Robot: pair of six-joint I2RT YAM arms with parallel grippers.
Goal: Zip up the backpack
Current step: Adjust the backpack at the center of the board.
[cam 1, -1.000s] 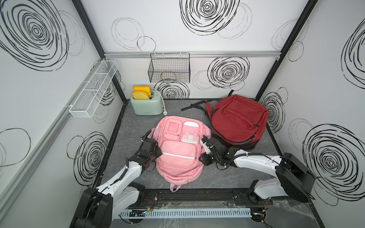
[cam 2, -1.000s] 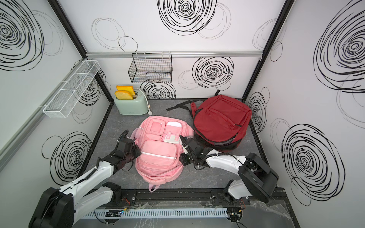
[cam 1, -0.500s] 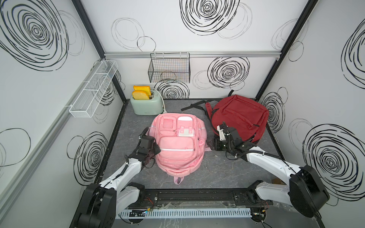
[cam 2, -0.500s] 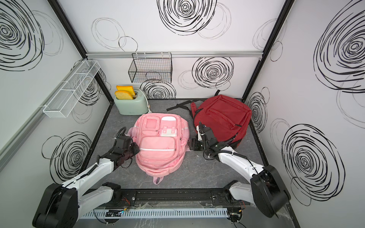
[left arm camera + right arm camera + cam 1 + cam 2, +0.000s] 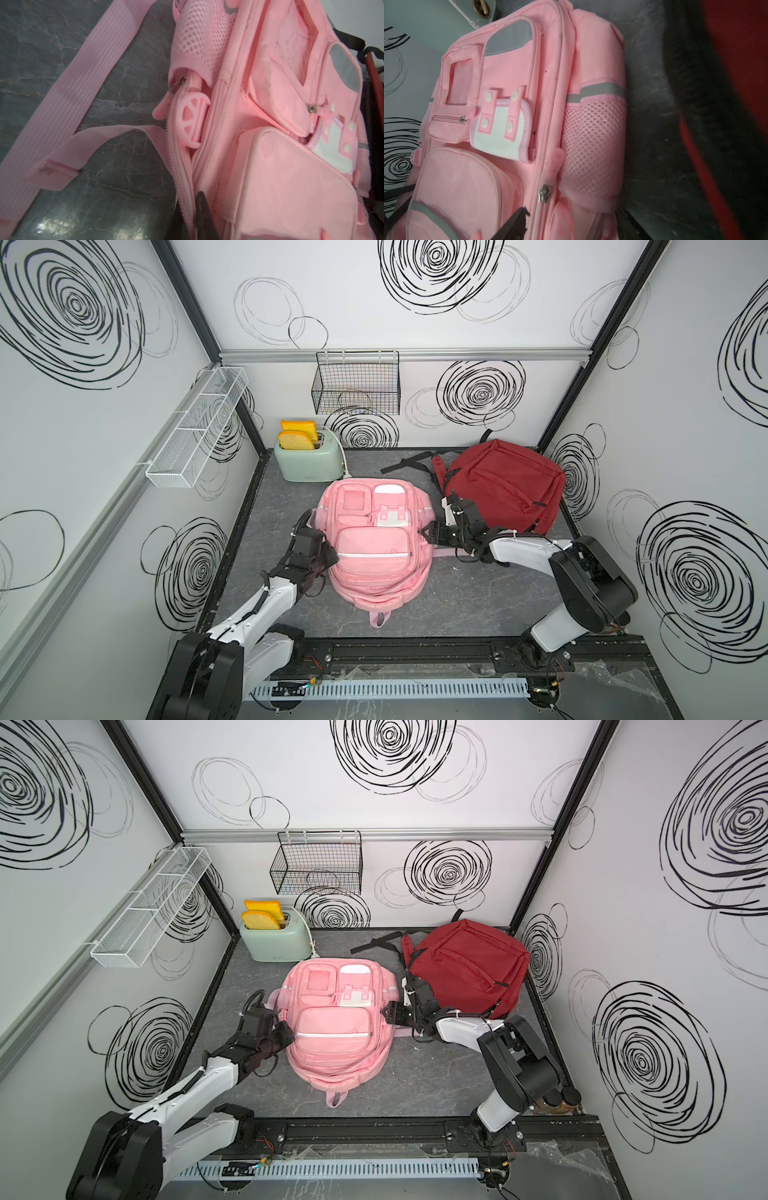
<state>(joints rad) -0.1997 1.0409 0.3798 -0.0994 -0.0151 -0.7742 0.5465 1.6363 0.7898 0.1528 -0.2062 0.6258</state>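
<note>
In both top views the pink backpack (image 5: 374, 547) lies face up mid-floor, handle loop toward 6 o'clock; the left gripper (image 5: 330, 560) meets its 9 o'clock edge, fingertips hidden under its own black body; the right gripper (image 5: 428, 531) stands at 3 o'clock, jaws spread, holding nothing; the red backpack (image 5: 503, 485) crowds in at 2 o'clock, the toaster (image 5: 309, 462) at 11 o'clock.

Left wrist view: dark fingers (image 5: 202, 214), cut off by the frame, pinch the zipper tape (image 5: 184, 187) tight; a zipper pull (image 5: 176, 86) sits half tucked under the mesh pocket (image 5: 199, 39).

Right wrist view: both fingers show; the metal slider (image 5: 545, 193) lies free just beside the left one; the red backpack is a blur.
</note>
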